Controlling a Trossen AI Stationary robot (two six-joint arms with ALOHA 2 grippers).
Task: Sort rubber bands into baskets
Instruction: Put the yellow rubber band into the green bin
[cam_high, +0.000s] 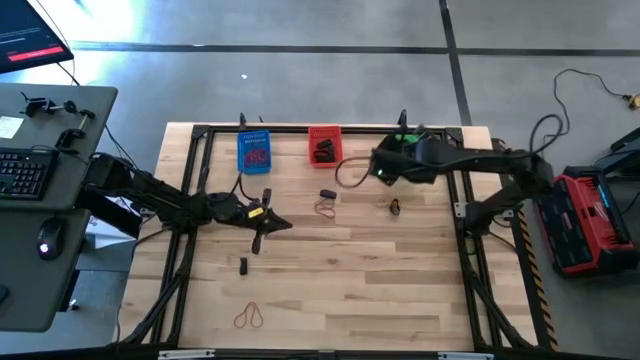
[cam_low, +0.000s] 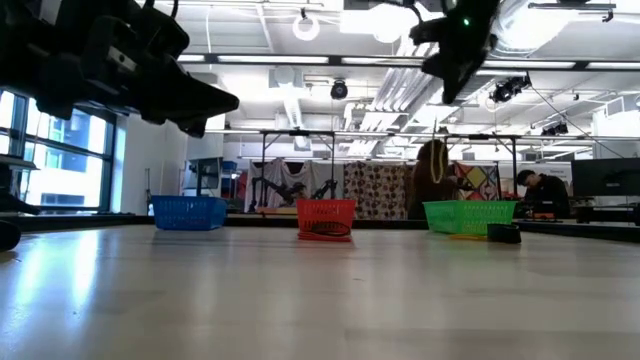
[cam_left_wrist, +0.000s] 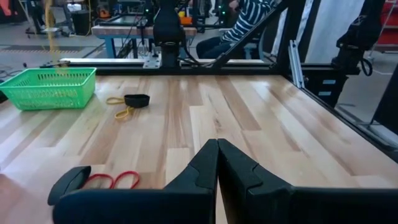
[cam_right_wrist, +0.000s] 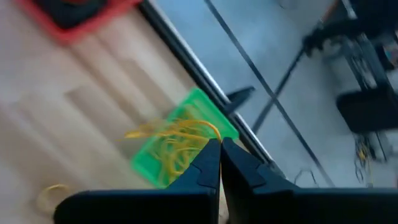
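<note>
We look down on a pale wooden surface (cam_high: 400, 280) with three small mesh baskets in a row along its far edge. We take the red basket (cam_high: 324, 145), in the middle of that row, as our landmark.

The blue basket (cam_high: 254, 152) sits just to its left and holds something red. The green basket (cam_left_wrist: 51, 87) sits to its right, mostly hidden from above by the right arm. The red basket itself holds dark bands.

The right gripper (cam_right_wrist: 220, 149) hangs high over the green basket, its fingers pressed together on a yellow rubber band (cam_right_wrist: 177, 132) that dangles over the basket, where a tangle of yellow bands already lies. We judge this is a drop about to happen, the gripper held above so the band falls inside.

The left gripper (cam_left_wrist: 217, 163) hovers in front and to the left of the red basket, over the middle of the surface, fingers closed on nothing we can see.

Loose bands remain: a black band (cam_high: 327, 194) and an orange-red one (cam_high: 325, 208) just in front of the red basket, another black band (cam_left_wrist: 137, 100) with a yellow one (cam_left_wrist: 119, 111) touching it nearer the green basket, and red loops (cam_high: 248, 317) far toward the near edge.
</note>
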